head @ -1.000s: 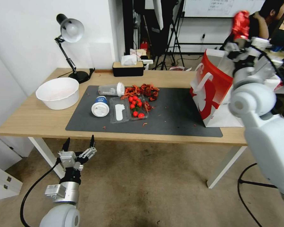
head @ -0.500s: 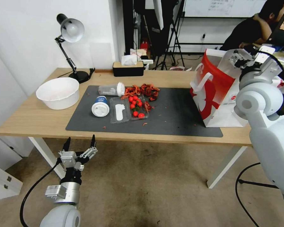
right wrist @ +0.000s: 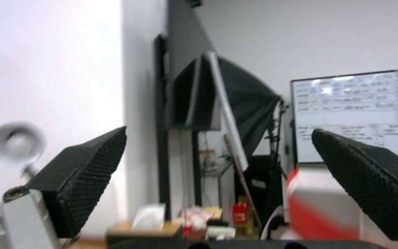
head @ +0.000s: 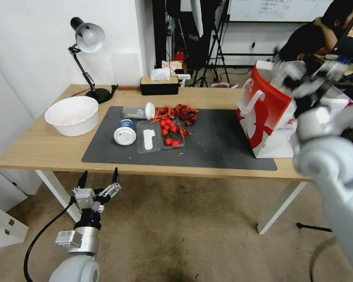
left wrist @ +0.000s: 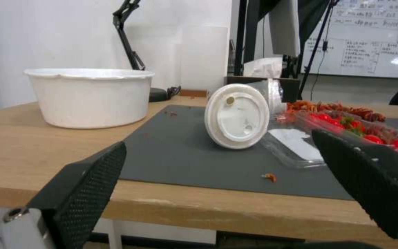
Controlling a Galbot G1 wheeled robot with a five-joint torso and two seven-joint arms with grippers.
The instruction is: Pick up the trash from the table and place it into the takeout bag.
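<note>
The trash lies on the table (head: 35, 147): a white bowl (head: 71, 114) left of the dark mat, and on the mat a tipped clear cup (head: 138, 111), a white-lidded cup (head: 124, 133), a clear tray (head: 160, 138) with red tomatoes, and red shells (head: 181, 112). The takeout bag (head: 266, 117) stands open at the mat's right end. My right gripper (head: 292, 76), blurred, hovers above the bag's mouth, open and holding nothing. My left gripper (head: 98, 181) hangs open in front of the table's front edge, facing the lidded cup (left wrist: 237, 116) and bowl (left wrist: 91, 97).
A desk lamp (head: 88, 43) and a black tissue box (head: 159, 84) stand along the table's back edge. Tripods and stands crowd the room behind. A person sits beyond the bag at the far right. Small red scraps dot the mat.
A second ago my right gripper held a red can high above the bag; the can is gone from it now. The right arm has since shifted at about the same height. The left arm has not moved.
</note>
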